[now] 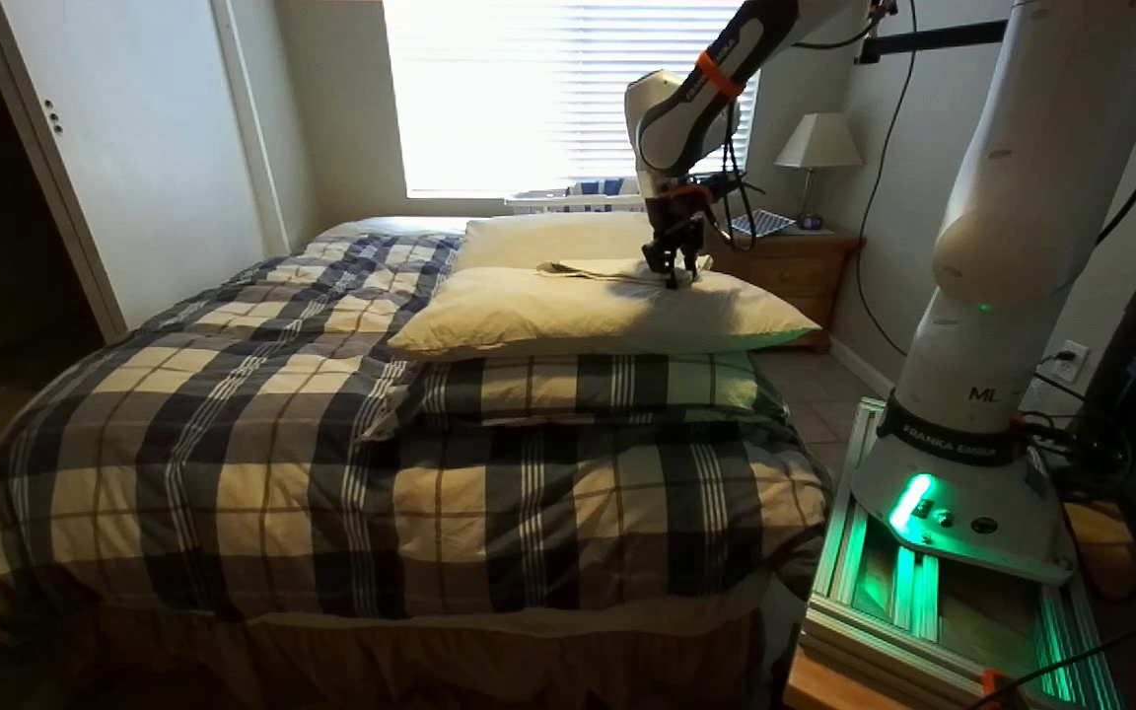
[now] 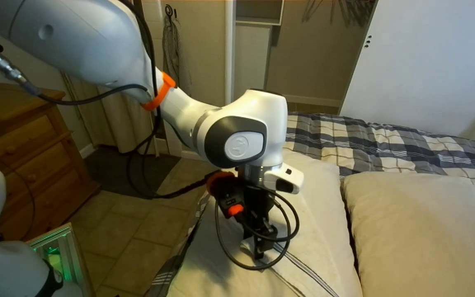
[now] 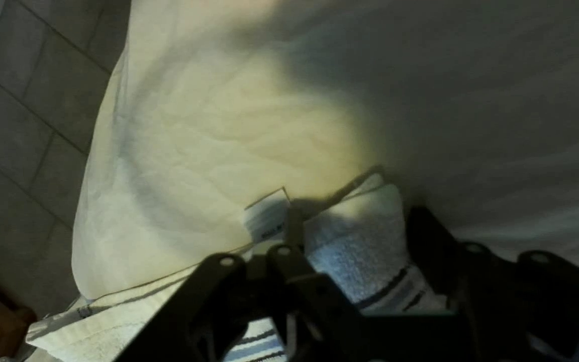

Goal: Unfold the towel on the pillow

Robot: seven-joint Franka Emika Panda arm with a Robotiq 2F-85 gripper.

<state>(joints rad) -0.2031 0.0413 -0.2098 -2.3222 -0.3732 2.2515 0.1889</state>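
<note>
The towel (image 1: 578, 269) is a small pale cloth lying folded on top of the cream pillow (image 1: 548, 318). In an exterior view the towel (image 2: 295, 274) shows dark stripes. In the wrist view a raised fold of the towel (image 3: 355, 251), with blue-grey and dark stripes, stands between the fingers, and a white tag sticks out beside the left finger. My gripper (image 3: 357, 226) points down at the towel's end, its fingers apart on either side of the fold. The gripper also shows in both exterior views (image 1: 683, 276) (image 2: 258, 249). The fingers hide part of the towel.
A second cream pillow (image 2: 423, 222) lies beside the first. A plaid pillow (image 1: 578, 387) is under the towel's pillow, on the plaid bedcover (image 1: 331, 483). A nightstand (image 1: 795, 271) with a lamp (image 1: 817, 143) stands behind. A cable (image 2: 217, 214) loops round the gripper.
</note>
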